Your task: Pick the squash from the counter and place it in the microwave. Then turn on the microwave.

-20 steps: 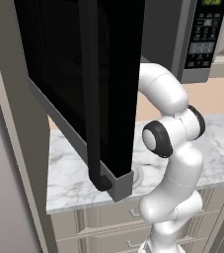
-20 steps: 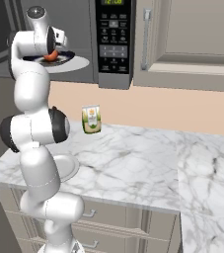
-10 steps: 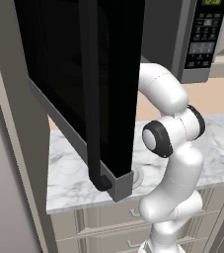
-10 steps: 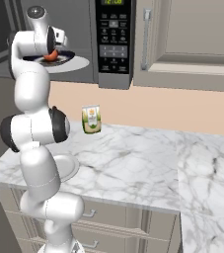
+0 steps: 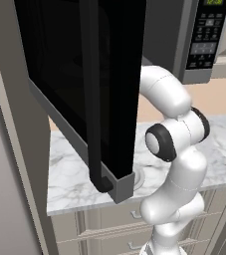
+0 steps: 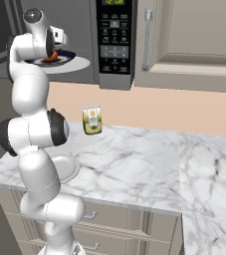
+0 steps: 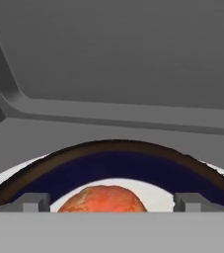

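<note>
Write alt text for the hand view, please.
An orange-red squash lies on a dark-rimmed plate between the open gripper's two grey fingertips, with the microwave's grey inner walls behind it.

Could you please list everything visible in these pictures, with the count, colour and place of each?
squash: one, orange-red, on the turntable plate inside the microwave, between the pincer's fingertips, which stand apart from it.
turntable plate: one, white with a dark ring, on the microwave floor.
microwave: one, black front with a button panel and green display, above the counter; its door is swung wide open.
carton: one, green and white with a yellow label, upright on the counter by the wall.
white plate: one, on the counter beside the arm.
counter: one, white marble with grey veins.
pincer: one, open, inside the microwave.
</note>
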